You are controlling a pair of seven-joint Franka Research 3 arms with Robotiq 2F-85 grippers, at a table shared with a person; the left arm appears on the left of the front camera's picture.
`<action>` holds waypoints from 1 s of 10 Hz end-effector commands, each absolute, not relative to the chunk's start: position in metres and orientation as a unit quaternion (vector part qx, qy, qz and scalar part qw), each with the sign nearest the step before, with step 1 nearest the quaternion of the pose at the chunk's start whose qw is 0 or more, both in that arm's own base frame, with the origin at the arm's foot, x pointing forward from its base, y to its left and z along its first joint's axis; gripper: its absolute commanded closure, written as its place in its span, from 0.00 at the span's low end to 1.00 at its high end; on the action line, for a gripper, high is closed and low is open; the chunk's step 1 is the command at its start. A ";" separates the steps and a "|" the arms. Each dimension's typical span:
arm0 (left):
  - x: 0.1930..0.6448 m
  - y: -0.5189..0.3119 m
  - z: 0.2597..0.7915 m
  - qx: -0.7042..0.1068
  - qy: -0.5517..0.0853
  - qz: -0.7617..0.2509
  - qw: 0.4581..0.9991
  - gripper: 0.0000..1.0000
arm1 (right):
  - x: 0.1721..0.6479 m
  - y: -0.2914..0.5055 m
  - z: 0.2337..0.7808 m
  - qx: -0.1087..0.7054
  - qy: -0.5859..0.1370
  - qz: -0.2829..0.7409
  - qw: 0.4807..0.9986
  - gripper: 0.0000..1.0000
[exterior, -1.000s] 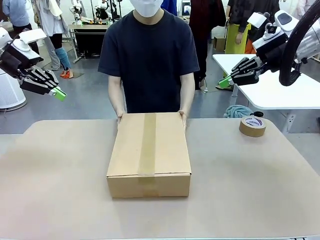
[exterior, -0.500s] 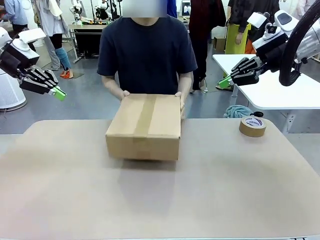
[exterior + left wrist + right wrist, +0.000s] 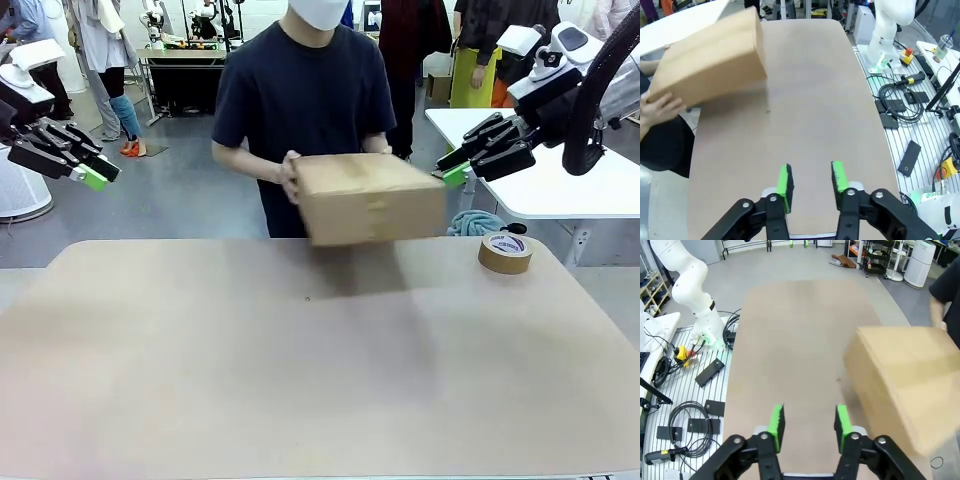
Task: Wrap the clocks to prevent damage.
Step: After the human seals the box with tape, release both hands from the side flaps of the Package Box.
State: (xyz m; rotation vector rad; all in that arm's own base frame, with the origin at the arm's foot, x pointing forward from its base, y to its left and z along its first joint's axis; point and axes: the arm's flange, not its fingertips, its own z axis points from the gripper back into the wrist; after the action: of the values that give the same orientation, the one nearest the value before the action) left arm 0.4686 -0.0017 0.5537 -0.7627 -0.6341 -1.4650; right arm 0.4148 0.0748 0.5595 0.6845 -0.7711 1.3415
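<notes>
No clocks are in view. A person behind the table holds a taped cardboard box (image 3: 370,198) in both hands, lifted off the tan table (image 3: 300,380) and blurred with motion. The same box (image 3: 710,60) appears at the upper left of the left wrist view, and as the box (image 3: 910,380) at the right of the right wrist view. My left gripper (image 3: 97,172) hangs high at the far left, open and holding nothing, as my left gripper (image 3: 811,180) also shows. High at the right, my right gripper (image 3: 452,168) is open and holds nothing, its green pads (image 3: 776,421) well apart.
A roll of brown tape (image 3: 505,252) lies at the table's far right, with a teal cloth (image 3: 478,222) just beyond the edge. A white table (image 3: 560,190) stands behind my right arm. Cables and boxes (image 3: 895,102) lie on the slatted metal bench beside the table.
The person has lifted the box off the table and swung it up and to the right. Both grippers have gone from shut to open.
</notes>
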 end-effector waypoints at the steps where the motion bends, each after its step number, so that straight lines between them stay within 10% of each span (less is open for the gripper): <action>1: 0.466 -0.006 0.553 -0.344 -0.286 -0.639 0.626 0.19 | 0.413 0.071 0.554 0.309 -0.332 0.593 0.665 0.04; 2: 0.469 -0.005 0.553 -0.346 -0.283 -0.640 0.625 0.00 | 0.414 0.071 0.555 0.313 -0.332 0.591 0.665 0.00; 10: 0.468 -0.004 0.559 -0.276 -0.279 -0.641 0.659 0.00 | 0.412 0.073 0.554 0.322 -0.326 0.595 0.660 0.00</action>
State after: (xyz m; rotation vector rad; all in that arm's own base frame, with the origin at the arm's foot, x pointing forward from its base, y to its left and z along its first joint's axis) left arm 0.4707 -0.0021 0.5559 -0.7270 -0.6418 -1.4652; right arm 0.4113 0.0733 0.5529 0.7391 -0.7321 1.3505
